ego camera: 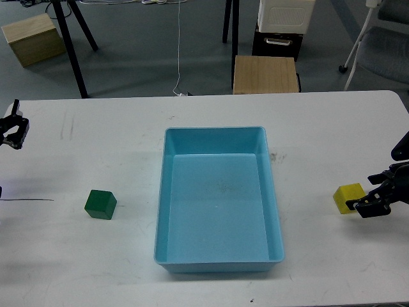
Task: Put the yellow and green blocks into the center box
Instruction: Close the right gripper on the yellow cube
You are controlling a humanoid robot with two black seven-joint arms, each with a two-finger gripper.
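The yellow block (348,197) sits on the white table (319,128) near its right edge, below the right gripper (365,203), whose dark fingers reach in from the right and overlap the cube's lower right corner. Those fingers are open and not holding the block, though they show only as a dark cluster (one finger seems to lie across the cube's front face). The block lies well apart from the light-blue center box (275,192), out to the tray's right.

The green block (101,204) rests alone on the table to the left of the tray, turned slightly so that one corner faces forward. The left gripper (13,132) is at the far left edge of the table, higher in the view and well apart from the green cube; its fingers look spread, with a gap between them, and hold nothing.

Both blocks are small matte cubes with crisp edges. The tray is a shallow rectangle of smooth plastic with rounded corners, a thin rim and sloping inner walls, and nothing lies inside it. The tabletop is smooth and white, with faint scuff marks
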